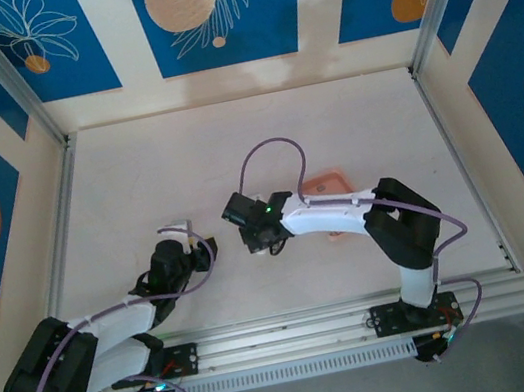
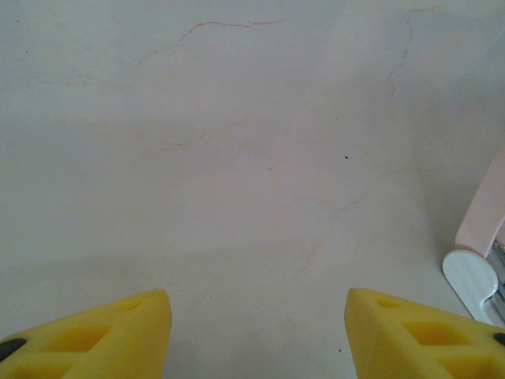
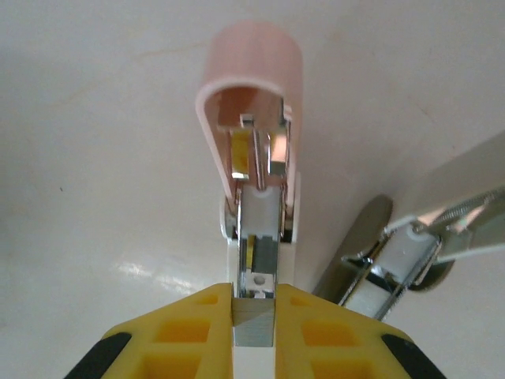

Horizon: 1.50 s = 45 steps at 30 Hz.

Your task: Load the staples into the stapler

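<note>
Here the right gripper (image 3: 254, 312) clamps the staples (image 3: 254, 332) end-on at the channel of the open pink stapler (image 3: 251, 134), likely to slide them in; the left gripper (image 2: 256, 335) hovers beside that stapler, spread wide.

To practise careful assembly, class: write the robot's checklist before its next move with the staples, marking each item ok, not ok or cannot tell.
1. The right gripper is shut on the staples: ok.
2. The pink stapler is open, channel exposed: ok.
3. Staples in line with the channel: ok, as it appears.
4. Channel free of old staples: cannot tell.
5. The left gripper is open, holding nothing: ok.
6. The second stapler lies off to the side: ok.
</note>
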{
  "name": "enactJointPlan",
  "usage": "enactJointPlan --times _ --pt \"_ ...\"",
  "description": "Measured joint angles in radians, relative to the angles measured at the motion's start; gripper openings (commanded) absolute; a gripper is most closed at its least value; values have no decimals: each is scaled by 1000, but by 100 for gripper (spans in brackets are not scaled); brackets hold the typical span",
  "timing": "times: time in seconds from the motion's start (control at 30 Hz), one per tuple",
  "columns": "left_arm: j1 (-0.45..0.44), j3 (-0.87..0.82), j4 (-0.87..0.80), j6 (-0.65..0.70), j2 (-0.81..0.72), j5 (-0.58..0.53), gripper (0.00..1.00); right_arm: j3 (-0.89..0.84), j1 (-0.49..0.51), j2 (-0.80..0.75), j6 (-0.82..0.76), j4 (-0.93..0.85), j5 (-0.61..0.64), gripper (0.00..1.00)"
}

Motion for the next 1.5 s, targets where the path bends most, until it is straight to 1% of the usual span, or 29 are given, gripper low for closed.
enactJointPlan --times 0.27,1.1,1.23,1.4,1.5 --pt "0 0 2 0 5 0 61 20 -18 32 -18 16 -16 17" --pt "0 0 2 4 5 0 61 24 -13 62 -24 3 -22 16" --pt "0 0 2 4 5 0 61 24 -5 62 -18 -11 -19 19" --pt "0 0 2 4 5 0 61 24 14 62 3 -34 -14 28" --pt "0 5 -6 4 5 1 60 24 27 61 10 -60 -13 31"
